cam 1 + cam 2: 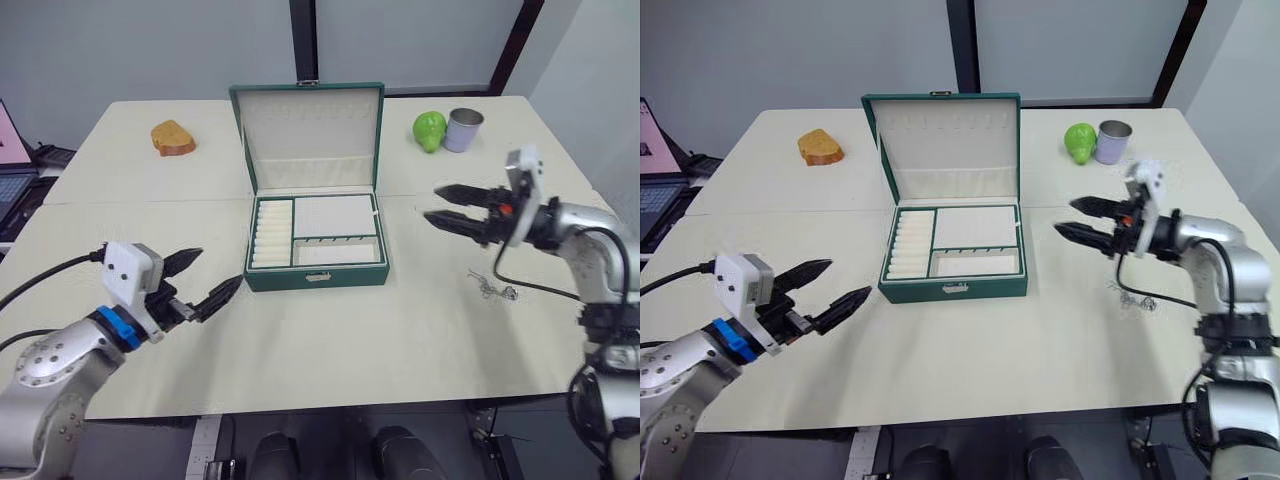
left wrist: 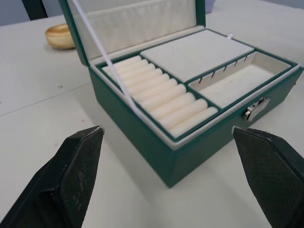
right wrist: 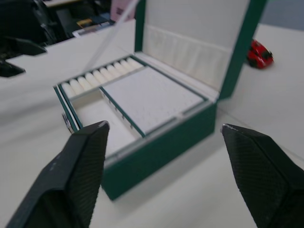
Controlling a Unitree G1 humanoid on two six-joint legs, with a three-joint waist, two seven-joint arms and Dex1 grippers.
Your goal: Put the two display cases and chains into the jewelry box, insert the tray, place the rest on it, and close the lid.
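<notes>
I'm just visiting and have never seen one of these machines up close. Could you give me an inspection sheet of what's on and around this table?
Surface: pale table, seam lines across it.
Job's things: green jewelry box at centre, lid standing open, tray seated inside with its compartments bare; one chain heaped on the table near the right arm.
Clutter: bread-like piece, green pear, metal can, small red toy car.
Grippers: left gripper and right gripper both hover, fingers open, holding nothing.
Cables: black leads along both arms.
Surroundings: grey wall, laptop beside the table.
</notes>
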